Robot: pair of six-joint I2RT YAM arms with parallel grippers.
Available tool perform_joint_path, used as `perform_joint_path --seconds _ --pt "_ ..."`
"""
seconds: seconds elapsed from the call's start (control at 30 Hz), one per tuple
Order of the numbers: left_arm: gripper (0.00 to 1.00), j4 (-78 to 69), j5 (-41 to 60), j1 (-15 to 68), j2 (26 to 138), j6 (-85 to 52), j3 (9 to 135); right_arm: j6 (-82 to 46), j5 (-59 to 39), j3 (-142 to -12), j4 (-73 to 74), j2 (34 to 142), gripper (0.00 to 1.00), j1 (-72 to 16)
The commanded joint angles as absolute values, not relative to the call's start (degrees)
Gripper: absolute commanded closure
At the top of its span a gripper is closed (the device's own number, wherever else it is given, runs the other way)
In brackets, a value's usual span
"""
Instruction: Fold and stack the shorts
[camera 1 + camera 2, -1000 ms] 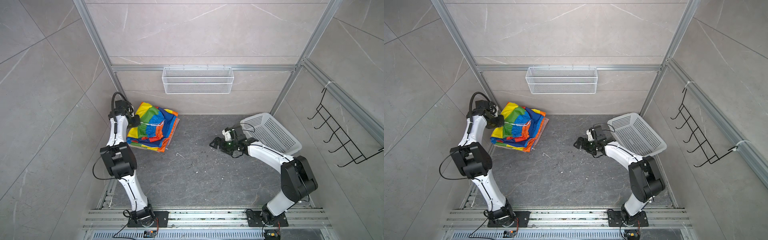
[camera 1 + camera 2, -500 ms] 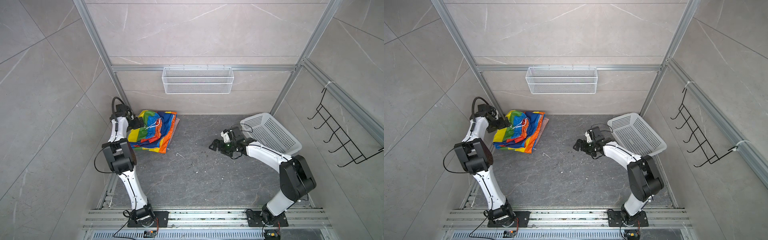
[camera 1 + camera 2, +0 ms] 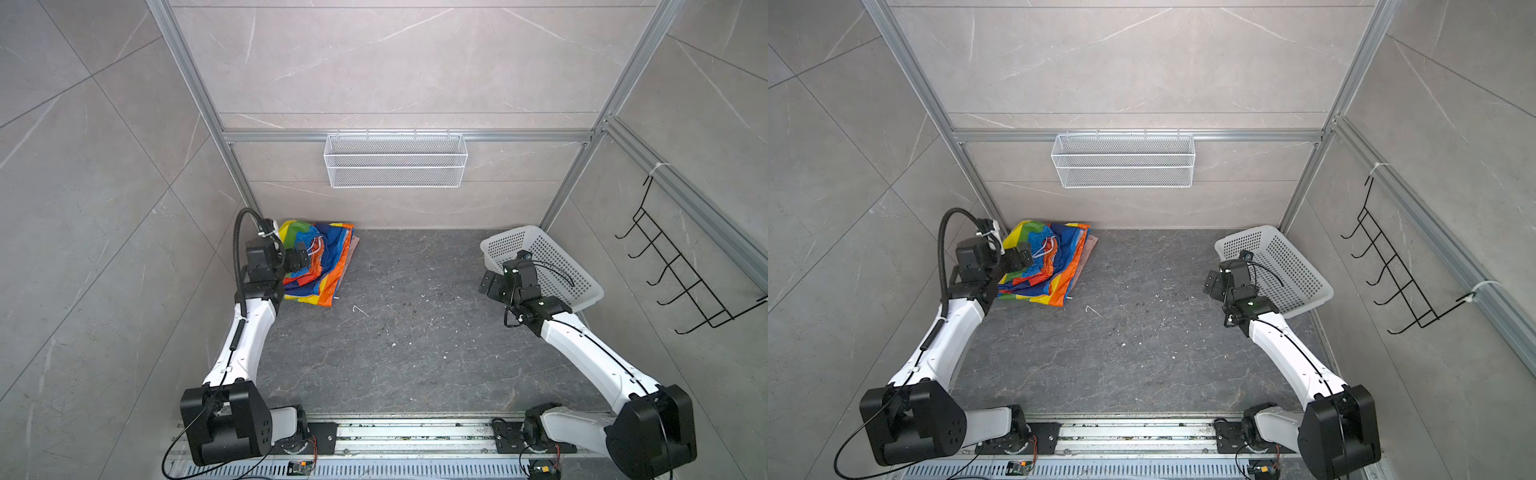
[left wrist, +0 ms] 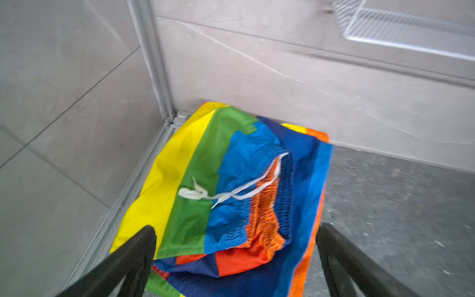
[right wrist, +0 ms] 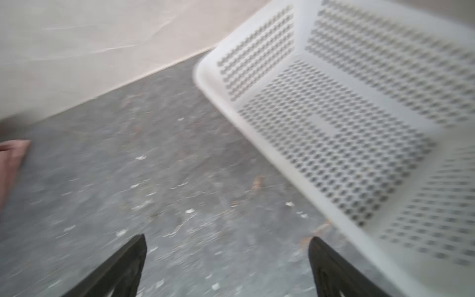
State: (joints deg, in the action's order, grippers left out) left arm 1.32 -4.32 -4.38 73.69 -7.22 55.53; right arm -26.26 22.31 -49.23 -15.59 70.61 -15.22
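- At the upper left of the table [image 3: 415,332], in the corner by the wall, lie the rainbow shorts [image 3: 322,266], folded into a rough packet. Both top views show them there.
- Under their right edge a strip of pinkish cloth [image 3: 1091,246] comes out. I judge it is another pair lying below, but how many layers are in the pile I cannot tell.
- The left hand [image 4: 236,227] is over the lower left part of the pile, its jaws wide apart and grasping nothing. The tips do not touch the cloth.
- The right hand [image 5: 227,237] is also spread wide and empty, over bare table just beside the white basket [image 3: 505,243] at the upper right.
- The shorts look thin and shiny, so probably light and slippery. The layers may slide on each other and the fold may open again.
- A good place to hold seems the gathered waistband [image 4: 264,213], where the cloth is thicker, or a corner with all layers together. The white cord [image 4: 231,191] is not good, since it would only pull out.
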Motion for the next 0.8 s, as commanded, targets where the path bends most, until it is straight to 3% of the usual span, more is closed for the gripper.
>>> perform_joint_path --seconds 0.0,0.23,0.43,0.53,0.57,0.77 --pt "0.0 -9.71 -16.76 -2.5 72.14 -11.18 45.46 -18.69 37.11 -43.13 -3.82 71.1 0.0 -15.27" --pt "0.0 -17.91 -25.65 -0.68 76.42 -10.46 32.74 -9.6 41.15 -34.33 14.83 77.97 0.01 -15.23" --pt "0.0 -28.96 -24.45 0.5 81.58 -5.85 28.92 -4.82 40.78 -26.47 32.26 80.25 0.01 -15.21" --pt "0.01 -45.11 -22.4 0.31 83.48 -3.06 22.51 -3.34 40.89 -24.23 38.52 80.63 0.01 -15.28" --pt "0.01 -40.98 -20.32 0.58 82.31 -3.37 23.12 -3.13 40.35 -23.14 40.74 80.35 0.0 -15.29" --pt "0.0 -49.71 -17.4 0.88 84.67 -1.82 19.39 -0.27 37.94 -17.06 57.97 83.99 0.01 -15.25"
